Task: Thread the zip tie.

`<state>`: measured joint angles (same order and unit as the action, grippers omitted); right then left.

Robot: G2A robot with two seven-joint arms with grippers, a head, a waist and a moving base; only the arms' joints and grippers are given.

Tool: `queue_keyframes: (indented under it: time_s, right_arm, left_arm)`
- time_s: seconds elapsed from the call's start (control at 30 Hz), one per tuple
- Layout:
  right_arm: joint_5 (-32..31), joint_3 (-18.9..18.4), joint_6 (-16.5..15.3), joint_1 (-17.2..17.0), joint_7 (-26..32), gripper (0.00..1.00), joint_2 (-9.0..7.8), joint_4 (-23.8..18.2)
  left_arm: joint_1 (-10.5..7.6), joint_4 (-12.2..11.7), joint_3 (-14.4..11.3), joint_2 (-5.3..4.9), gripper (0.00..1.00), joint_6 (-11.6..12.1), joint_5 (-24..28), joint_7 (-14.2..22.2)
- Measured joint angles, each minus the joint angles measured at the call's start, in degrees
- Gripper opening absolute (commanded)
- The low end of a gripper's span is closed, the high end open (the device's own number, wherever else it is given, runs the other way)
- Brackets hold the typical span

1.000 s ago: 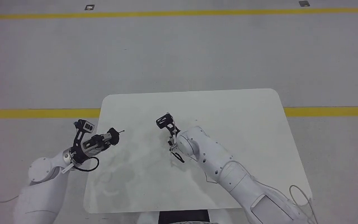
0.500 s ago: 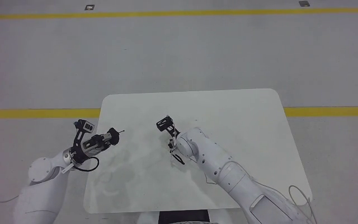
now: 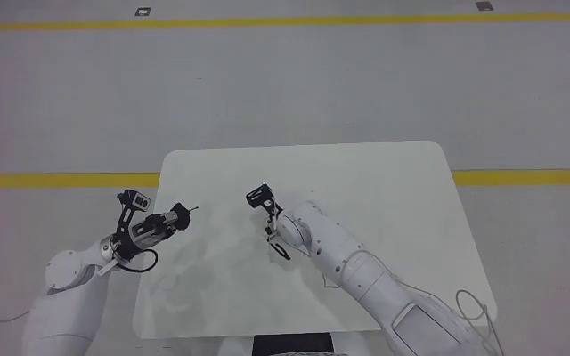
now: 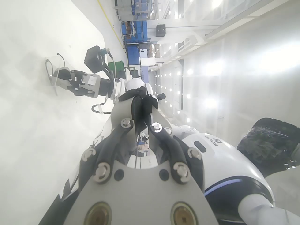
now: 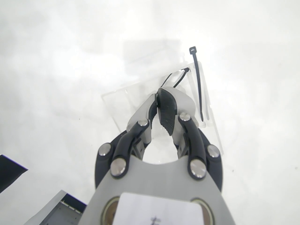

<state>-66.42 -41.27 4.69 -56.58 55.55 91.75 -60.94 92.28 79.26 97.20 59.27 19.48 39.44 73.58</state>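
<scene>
My right gripper (image 5: 159,92) is shut on a thin black zip tie (image 5: 179,77) that curls out from its tips over a clear plastic plate (image 5: 140,76). A second black zip tie (image 5: 198,83) lies straight on that plate beside the fingers. From above, the right gripper (image 3: 272,234) sits near the middle of the white table (image 3: 383,178), with the tie loop (image 3: 283,253) beside it. My left gripper (image 3: 184,214) hovers at the table's left edge, shut on a short black zip tie (image 3: 192,210). The left wrist view shows the right gripper (image 4: 52,77) farther off on the plate.
The clear plate (image 4: 50,58) lies flat on the table around the right gripper. Bare tabletop stretches between the two arms and to the right. Yellow floor lines (image 3: 285,20) run beyond the table.
The right arm has lowered slightly toward the plate. The left arm has kept still.
</scene>
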Motion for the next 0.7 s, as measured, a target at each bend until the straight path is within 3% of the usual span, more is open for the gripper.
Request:
queue_keyframes:
  time_s: [0.7]
  right_arm:
    - [-1.9, -1.4, 0.1, -0.8, 1.0, 0.0, -0.21, -2.2]
  left_arm:
    - [0.0, 0.0, 0.0, 0.0, 0.0, 0.0, 0.0, 0.0]
